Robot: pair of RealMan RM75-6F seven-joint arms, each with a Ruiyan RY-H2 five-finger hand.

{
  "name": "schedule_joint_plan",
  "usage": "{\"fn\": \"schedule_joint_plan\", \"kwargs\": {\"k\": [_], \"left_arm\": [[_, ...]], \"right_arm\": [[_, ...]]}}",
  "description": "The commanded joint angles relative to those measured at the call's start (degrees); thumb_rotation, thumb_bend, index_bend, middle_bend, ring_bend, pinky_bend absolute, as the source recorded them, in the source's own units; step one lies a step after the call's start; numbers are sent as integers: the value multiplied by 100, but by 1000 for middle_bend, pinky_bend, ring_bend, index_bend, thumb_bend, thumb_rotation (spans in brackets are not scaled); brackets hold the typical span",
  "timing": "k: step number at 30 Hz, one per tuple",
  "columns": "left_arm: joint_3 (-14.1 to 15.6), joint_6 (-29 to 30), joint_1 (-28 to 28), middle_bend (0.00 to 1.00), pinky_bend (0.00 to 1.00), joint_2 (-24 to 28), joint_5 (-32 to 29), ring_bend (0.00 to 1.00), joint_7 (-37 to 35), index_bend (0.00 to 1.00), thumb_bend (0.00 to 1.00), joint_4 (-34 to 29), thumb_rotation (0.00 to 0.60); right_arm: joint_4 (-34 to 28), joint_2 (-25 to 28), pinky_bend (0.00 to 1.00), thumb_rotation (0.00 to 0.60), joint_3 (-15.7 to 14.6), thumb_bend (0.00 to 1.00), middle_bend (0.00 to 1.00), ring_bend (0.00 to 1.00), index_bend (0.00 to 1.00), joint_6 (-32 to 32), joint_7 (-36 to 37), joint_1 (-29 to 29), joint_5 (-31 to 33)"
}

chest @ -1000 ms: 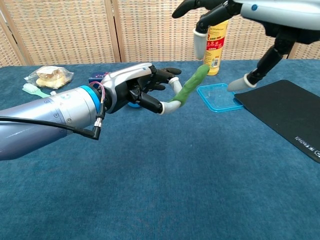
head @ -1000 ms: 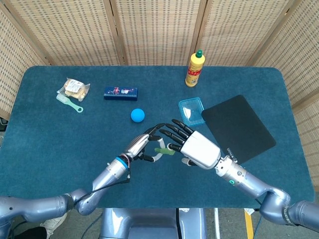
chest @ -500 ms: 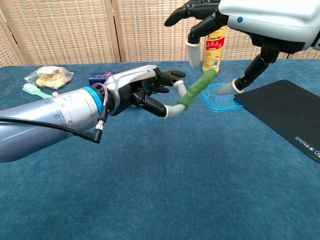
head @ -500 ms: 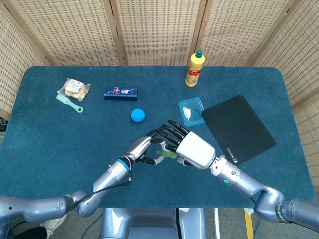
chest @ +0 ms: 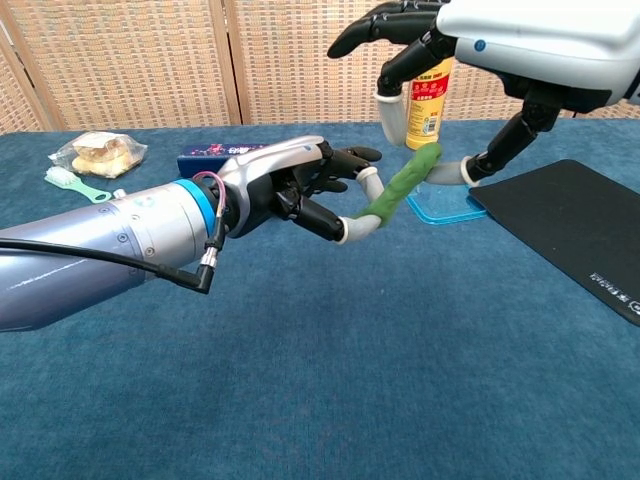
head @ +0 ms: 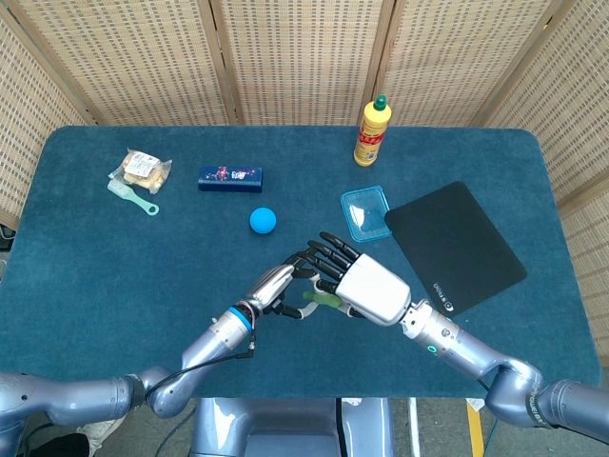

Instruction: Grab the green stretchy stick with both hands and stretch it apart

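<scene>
Stick (chest: 400, 187) (green, stretchy) is off the tabletop (chest: 400, 380), near its front-middle, angled up to the right. Left robot hand (chest: 300, 185) pinches its lower end between its fingertips. Right robot hand (chest: 500, 50) hovers over the upper end, fingers spread and around it; contact can't be confirmed, so grip state unknown. Yellow bottle (head: 372, 131) stands at back.
</scene>
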Motion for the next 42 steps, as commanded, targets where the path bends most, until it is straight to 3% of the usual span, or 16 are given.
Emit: {"fn": "schedule_joint_plan", "kwargs": {"k": [1,15,20,42], "left_arm": [[3,-14,-8,0,0,2,-17,0,15,778,478,-12,600],[-11,-28,-28,0,0,31,-105,0,64,778,485,-109,600],[-21,-34,-31,0,0,34,-140,0,57,779,492,-114,600],[-103,-62,21,0,0,127,-425,0,19,787,529,-134,600]], "right_arm": [[-7,-1,0,600,-9,397,166,0,548,7,-10,9,1],[-4,-40,0,600,-117,502,172,0,629,18,-78,50,20],[-29,-22,0,600,-132,543,181,0,706,88,-12,40,40],[167,-84,0,600,-153,560,198,0,805,614,176,-103,-5]]}}
